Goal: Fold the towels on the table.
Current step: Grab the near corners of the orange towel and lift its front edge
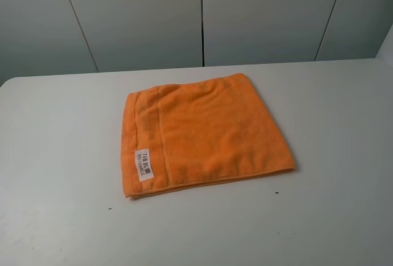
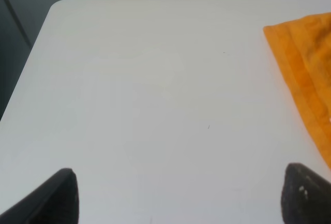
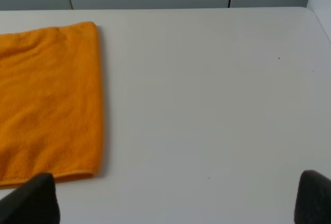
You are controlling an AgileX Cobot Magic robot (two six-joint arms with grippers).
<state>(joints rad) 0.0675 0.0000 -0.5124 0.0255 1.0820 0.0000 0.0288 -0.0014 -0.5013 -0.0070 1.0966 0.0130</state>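
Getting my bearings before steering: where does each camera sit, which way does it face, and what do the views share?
Exterior high: mounted high, facing down across the table at the orange towel, wall panels behind; no arm shows.
Left wrist: on the left arm, facing over bare table; the towel's banded edge is in view; the open left gripper frames it.
Right wrist: on the right arm, facing the towel's other end; the open right gripper frames it.
Shared: all three see the towel and wall panels.
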